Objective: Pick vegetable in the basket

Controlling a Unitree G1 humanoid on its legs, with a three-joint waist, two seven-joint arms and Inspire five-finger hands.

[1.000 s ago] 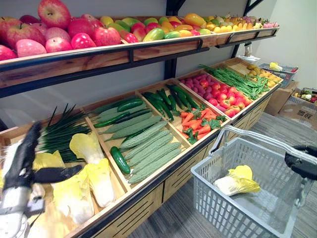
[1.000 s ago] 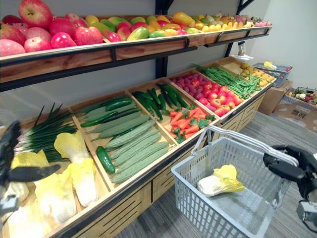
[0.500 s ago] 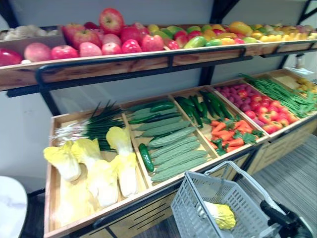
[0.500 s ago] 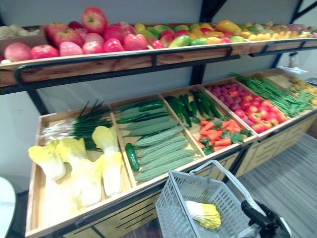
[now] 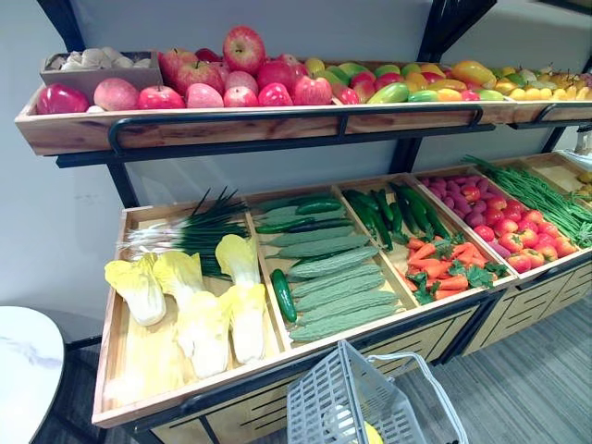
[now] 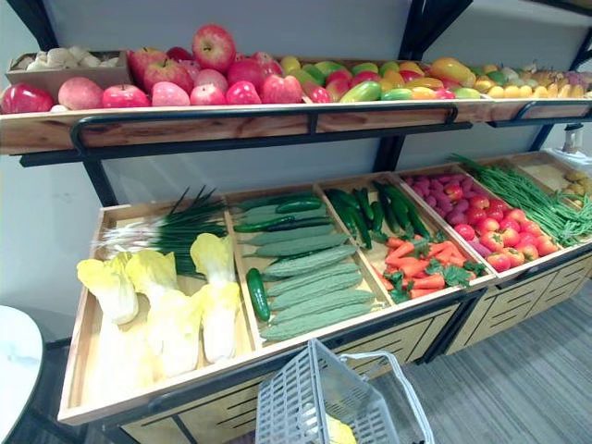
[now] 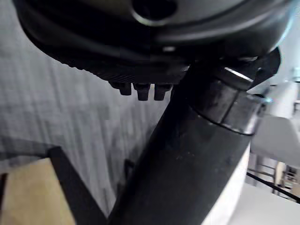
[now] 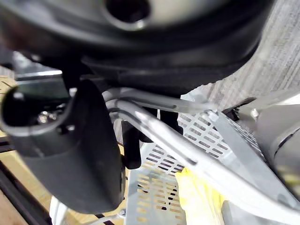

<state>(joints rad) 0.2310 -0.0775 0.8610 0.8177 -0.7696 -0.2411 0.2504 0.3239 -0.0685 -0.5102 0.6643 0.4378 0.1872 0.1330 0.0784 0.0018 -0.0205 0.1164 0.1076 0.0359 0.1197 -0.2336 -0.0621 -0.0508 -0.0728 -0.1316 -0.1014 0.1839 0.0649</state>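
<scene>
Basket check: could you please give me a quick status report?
Right hand shut on basket handle. Left hand hanging over floor. One yellow cabbage in basket.

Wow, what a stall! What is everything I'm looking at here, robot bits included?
apples: many, red, top shelf, left
other fruit: many, green to orange, top shelf, right
box: one, grey, top shelf, far left
spring onions: bunch, green, back of left bin
cabbages: several, yellow-white, left bin
gourds: several, pale green, second bin
cucumbers: several, dark green, second and third bins
carrots: many, orange, front of third bin
round vegetables: many, red and purple, fourth bin
beans: many, green, far right bin
table: one, white, lower left
basket: one, grey, before the stand
basket cabbage: one, yellow, inside the basket
right hand: one, dark, curled round the basket's handle
left hand: one, dark, left wrist view
</scene>
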